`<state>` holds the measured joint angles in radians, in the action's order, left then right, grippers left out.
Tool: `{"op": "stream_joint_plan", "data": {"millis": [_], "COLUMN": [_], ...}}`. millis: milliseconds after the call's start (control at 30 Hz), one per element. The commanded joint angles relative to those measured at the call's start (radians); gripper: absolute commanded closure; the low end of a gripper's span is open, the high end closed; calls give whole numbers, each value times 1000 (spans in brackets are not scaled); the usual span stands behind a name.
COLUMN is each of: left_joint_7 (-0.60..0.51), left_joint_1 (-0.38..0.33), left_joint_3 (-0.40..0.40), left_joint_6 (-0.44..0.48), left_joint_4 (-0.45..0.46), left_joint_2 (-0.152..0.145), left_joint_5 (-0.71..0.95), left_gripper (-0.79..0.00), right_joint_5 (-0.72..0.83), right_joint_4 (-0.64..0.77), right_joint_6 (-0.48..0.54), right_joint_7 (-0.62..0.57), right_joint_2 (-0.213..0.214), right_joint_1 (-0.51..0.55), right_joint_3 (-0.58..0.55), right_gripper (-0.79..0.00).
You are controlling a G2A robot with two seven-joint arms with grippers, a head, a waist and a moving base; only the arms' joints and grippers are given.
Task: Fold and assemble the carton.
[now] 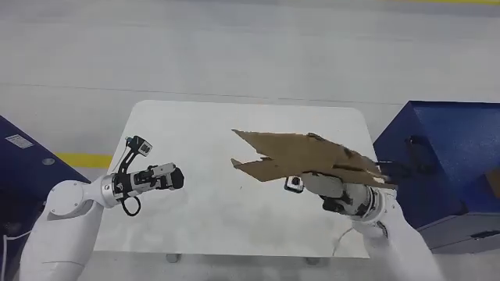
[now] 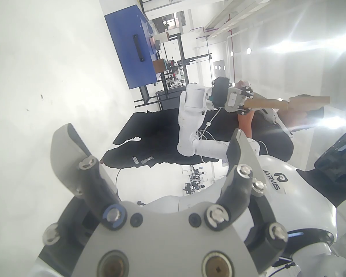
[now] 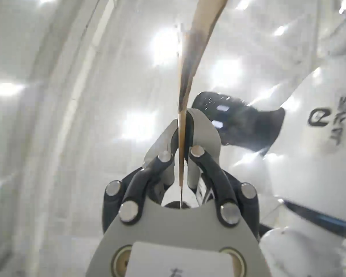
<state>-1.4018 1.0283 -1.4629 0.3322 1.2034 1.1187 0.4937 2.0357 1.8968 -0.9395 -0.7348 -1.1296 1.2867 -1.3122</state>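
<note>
early on, i judge: the carton (image 1: 305, 156) is a nearly flat blank held above the tabletop (image 1: 203, 203), the right gripper (image 3: 182, 125) pinching its edge, the left gripper (image 2: 152, 138) spread, empty, well apart; all folding remains.

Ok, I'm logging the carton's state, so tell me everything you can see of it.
The carton is flattened brown cardboard, not yet assembled, with flaps splaying at its free end. It is held roughly level in the air above the white table by the right gripper, shut on one thin edge.
</note>
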Motion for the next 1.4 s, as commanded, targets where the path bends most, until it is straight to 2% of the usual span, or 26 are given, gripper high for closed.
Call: {"op": "stream_joint_plan", "data": {"millis": [0, 133, 233, 367, 467, 533, 633, 733, 833, 933, 1033, 1167, 1367], "left_joint_7": [0, 0, 0, 0, 0, 0, 0, 0, 0, 0, 0, 0, 0], "left_joint_1": [0, 0, 0, 0, 0, 0, 0, 0, 0, 0, 0, 0, 0], "left_joint_3": [0, 0, 0, 0, 0, 0, 0, 0, 0, 0, 0, 0, 0], "left_joint_6": [0, 0, 0, 0, 0, 0, 0, 0, 0, 0, 0, 0, 0], "left_joint_4": [0, 0, 0, 0, 0, 0, 0, 0, 0, 0, 0, 0, 0], "left_joint_2": [0, 0, 0, 0, 0, 0, 0, 0, 0, 0, 0, 0, 0], "left_joint_5": [0, 0, 0, 0, 0, 0, 0, 0, 0, 0, 0, 0, 0], "left_gripper": [-785, -785, -785, -785, -785, -785, -785, -785, -785, -785, -785, -785, -785], "right_joint_5": [264, 620, 853, 974, 1002, 968, 766, 401, 49, -254, -481, -696, -992], "right_joint_4": [-3, 13, 30, 54, 53, 40, 38, 64, 67, 45, 20, 27, 78], "right_joint_6": [-58, -66, -42, -41, -68, -54, -11, 97, 255, 458, 669, 908, 1211], "right_joint_7": [132, 361, 472, 542, 541, 516, 414, 218, -28, -244, -404, -513, -539], "right_joint_2": [6, 26, 40, 49, 50, 46, 31, 9, -9, -18, -21, -22, -22], "right_joint_1": [21, 38, 39, 39, 34, 23, 2, -15, -24, -33, -45, -39, 11], "right_joint_3": [32, 90, 111, 92, 64, 27, -59, -136, -157, -172, -197, -242, -297], "right_gripper": [0, 0, 0, 0, 0, 0, 0, 0, 0, 0, 0, 0, 0]}}
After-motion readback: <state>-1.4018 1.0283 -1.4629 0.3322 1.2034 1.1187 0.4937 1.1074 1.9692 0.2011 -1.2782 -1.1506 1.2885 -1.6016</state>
